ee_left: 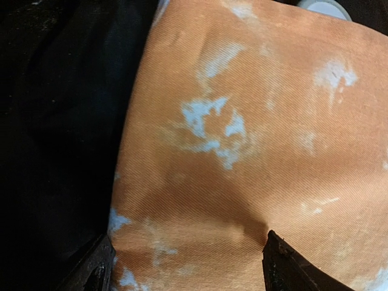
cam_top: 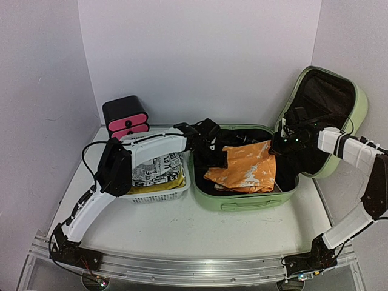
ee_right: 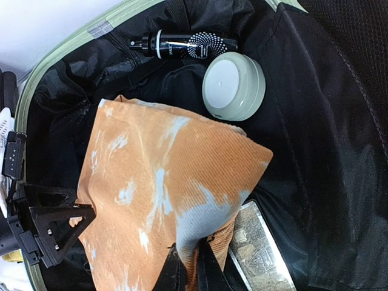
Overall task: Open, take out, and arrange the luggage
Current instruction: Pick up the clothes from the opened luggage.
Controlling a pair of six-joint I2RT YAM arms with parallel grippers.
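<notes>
Green hard-shell luggage (cam_top: 254, 200) sits open on the worktop (cam_top: 182, 230), holding an orange cloth (cam_top: 242, 167), a round white tin (ee_right: 233, 85) and a black tube (ee_right: 182, 43). The right hand (ee_right: 188, 267) pinches the cloth's edge, and the left hand (ee_left: 185, 257) is spread wide above it. A flat silvery thing (ee_right: 260, 254) under the cloth is mostly covered, can't tell what.

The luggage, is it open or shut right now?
Open: the luggage has its lid raised at the right, and an orange cloth lies exposed inside.

White back wall (cam_top: 200, 48) met pale side walls (cam_top: 36, 91) at the corners, off-white table (cam_top: 182, 227) lay below, silver metal rail (cam_top: 194, 267) ran along its near edge, light was soft and even
</notes>
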